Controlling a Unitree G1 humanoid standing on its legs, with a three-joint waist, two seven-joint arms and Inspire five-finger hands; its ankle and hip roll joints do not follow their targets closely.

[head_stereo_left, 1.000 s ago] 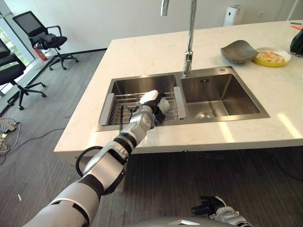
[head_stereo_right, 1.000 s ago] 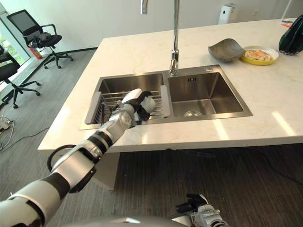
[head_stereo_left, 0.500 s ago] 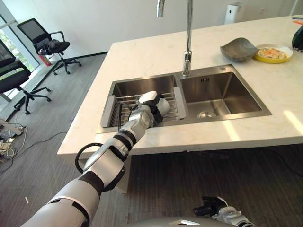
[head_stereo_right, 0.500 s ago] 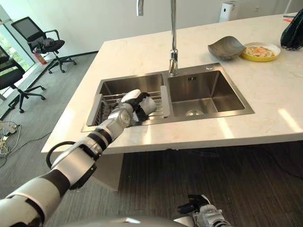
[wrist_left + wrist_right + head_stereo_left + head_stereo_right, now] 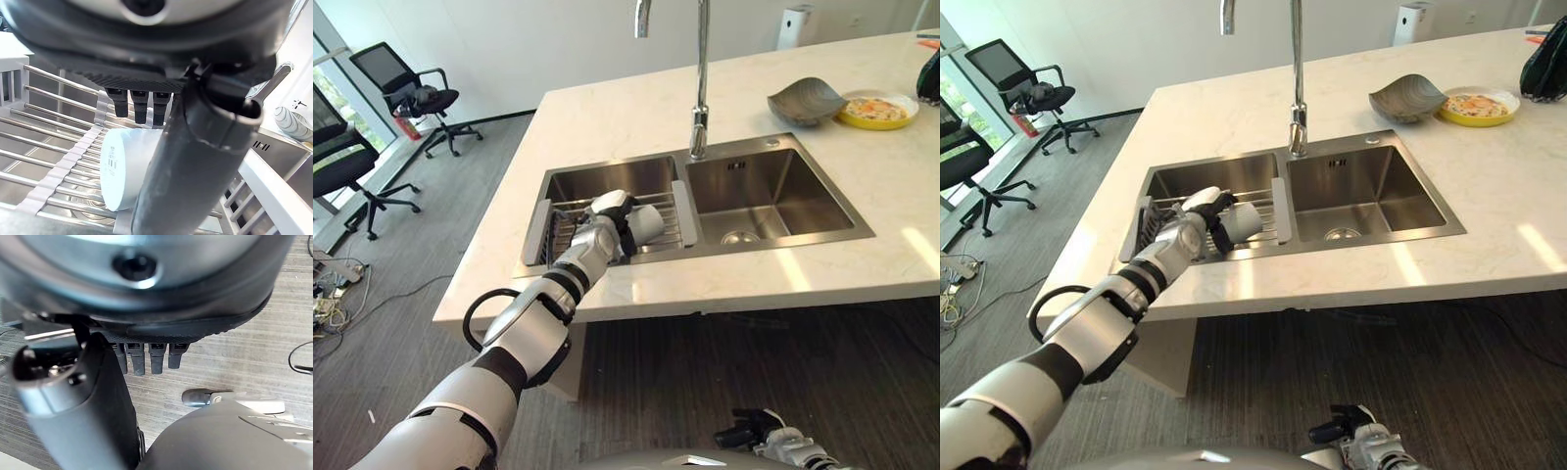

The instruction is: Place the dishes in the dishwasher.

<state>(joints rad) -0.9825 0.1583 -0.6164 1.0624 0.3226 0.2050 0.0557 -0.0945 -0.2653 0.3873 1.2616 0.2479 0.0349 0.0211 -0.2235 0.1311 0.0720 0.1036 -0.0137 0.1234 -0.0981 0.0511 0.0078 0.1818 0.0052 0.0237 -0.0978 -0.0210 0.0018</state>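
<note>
A white cup (image 5: pixel 646 225) lies on its side over the wire rack (image 5: pixel 564 235) in the sink's left basin. My left hand (image 5: pixel 608 216) reaches in from the counter's near edge and is open beside it. In the left wrist view the cup (image 5: pixel 126 167) sits between the thumb (image 5: pixel 195 166) and the fingers (image 5: pixel 139 105), just above the rack's bars. A grey bowl (image 5: pixel 806 101) and a yellow plate (image 5: pixel 876 111) with food stand on the counter at the far right. My right hand (image 5: pixel 751 434) hangs low above the floor with its fingers (image 5: pixel 146 360) relaxed, holding nothing.
A tall faucet (image 5: pixel 699 83) rises behind the divider between the basins. The right basin (image 5: pixel 773 196) holds only its drain. A dark object (image 5: pixel 930 78) sits at the counter's far right edge. Office chairs (image 5: pixel 406 93) stand on the floor to the left.
My left hand has moved a little to the left and farther over the rack, still open beside the white cup. The camera view has shifted slightly.
</note>
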